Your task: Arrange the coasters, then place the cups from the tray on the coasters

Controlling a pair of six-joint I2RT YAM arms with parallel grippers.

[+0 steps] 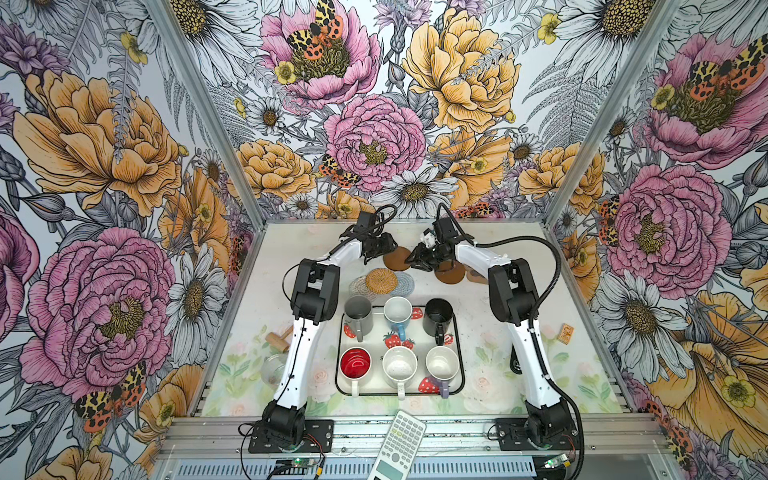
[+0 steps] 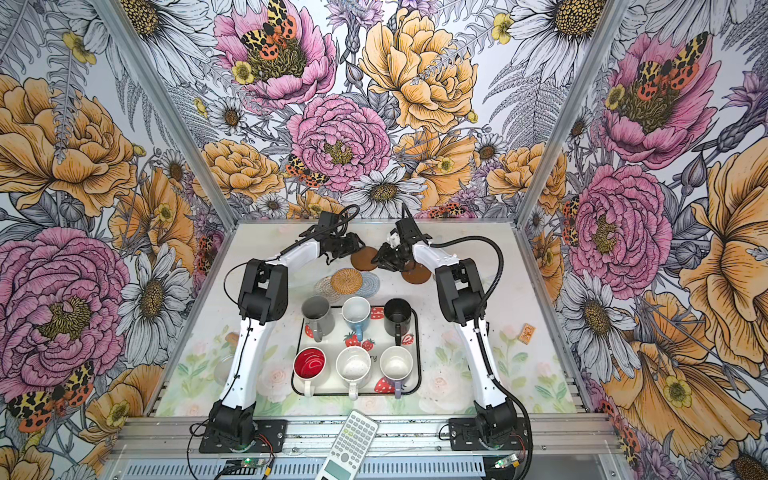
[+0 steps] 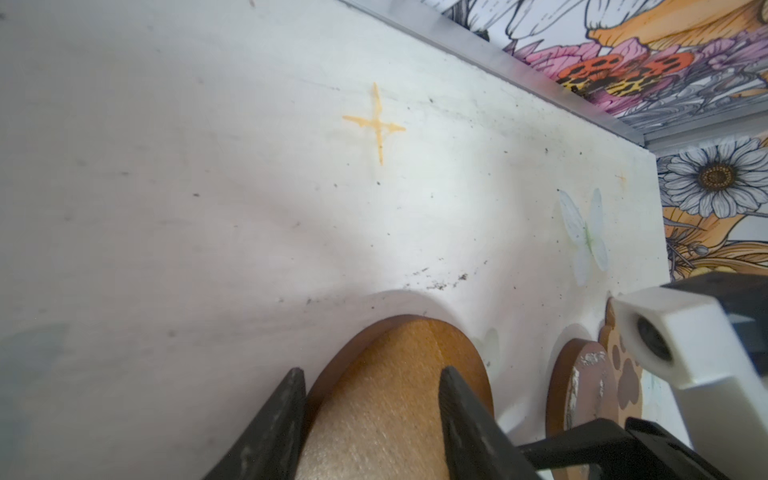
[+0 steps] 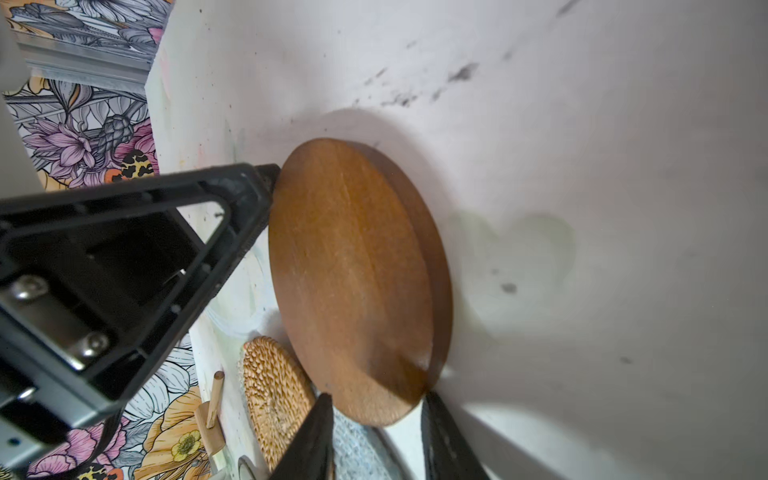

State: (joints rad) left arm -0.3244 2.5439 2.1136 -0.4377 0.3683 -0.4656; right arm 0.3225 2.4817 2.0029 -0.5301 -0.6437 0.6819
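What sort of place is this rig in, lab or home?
Probably a robot data-collection booth, not a home: left arm and right arm bolted to an aluminium rail, floral printed walls boxing in a table, a staged tray of mugs.

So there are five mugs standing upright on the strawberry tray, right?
Not five. Six mugs stand upright on the tray: the grey mug, the light blue mug and the black mug in the far row, and the red-inside mug, the speckled mug and the lavender mug in the near row. Both top views show it.
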